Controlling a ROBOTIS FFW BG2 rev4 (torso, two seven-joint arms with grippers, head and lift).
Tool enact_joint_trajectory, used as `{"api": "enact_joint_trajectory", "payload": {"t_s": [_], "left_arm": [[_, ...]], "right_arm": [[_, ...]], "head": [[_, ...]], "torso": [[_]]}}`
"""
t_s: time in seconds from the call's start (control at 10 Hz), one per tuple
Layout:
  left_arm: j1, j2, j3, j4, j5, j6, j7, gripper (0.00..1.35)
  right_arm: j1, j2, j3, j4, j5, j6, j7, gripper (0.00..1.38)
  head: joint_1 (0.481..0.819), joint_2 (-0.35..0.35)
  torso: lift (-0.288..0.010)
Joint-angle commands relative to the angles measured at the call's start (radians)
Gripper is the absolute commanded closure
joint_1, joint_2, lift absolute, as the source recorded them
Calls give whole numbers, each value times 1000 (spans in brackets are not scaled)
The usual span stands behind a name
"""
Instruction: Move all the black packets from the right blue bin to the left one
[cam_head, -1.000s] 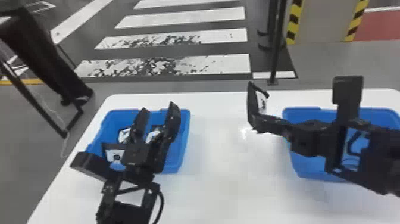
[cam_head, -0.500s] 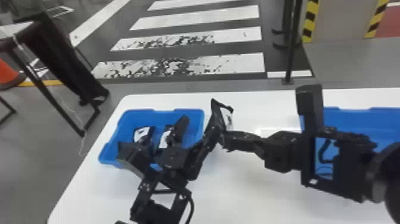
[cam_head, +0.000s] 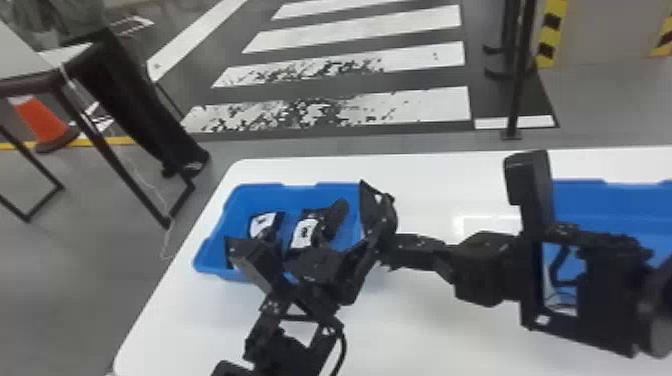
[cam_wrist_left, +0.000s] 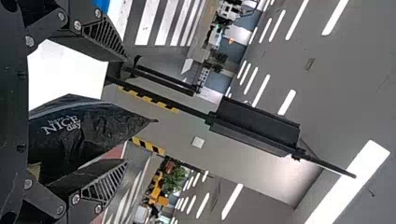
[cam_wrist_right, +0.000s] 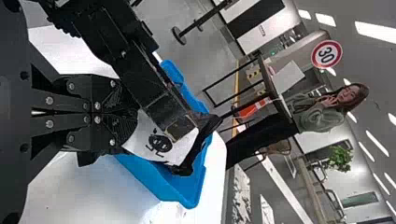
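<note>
The right pincer (cam_wrist_right: 129, 117) is clamped on a black packet (cam_wrist_right: 161, 143) at the right edge of the left blue bin (cam_head: 300, 186); the left pincer (cam_wrist_left: 125, 109) has its fingers apart around it. This looks like a handover: if the right lets go before the left closes, the packet could drop onto the rim or the counter (cam_head: 425, 325). Poor alignment could make the pincers knock together.

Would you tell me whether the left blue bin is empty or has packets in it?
Not empty: in the head view, black packets lie inside the left bin.
</note>
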Motion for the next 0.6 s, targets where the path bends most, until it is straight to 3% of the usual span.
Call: {"api": "enact_joint_trajectory", "payload": {"t_s": [0.0, 0.1, 0.5], "left_arm": [[2, -3, 11, -4, -5, 34, -5, 794], [10, -6, 29, -24, -5, 75, -5, 1253], [5, -12, 63, -31, 5, 129, -65, 1222]], "right_arm": [[-1, -1, 2, -2, 3, -5, 2, 1223], [-3, 0, 2, 6, 5, -12, 0, 1223], [-13, 2, 6, 30, 17, -37, 0, 1214]], "head": [[695, 312], [695, 311], [695, 304]], "torso": [[-168], [-168], [-168]]}}
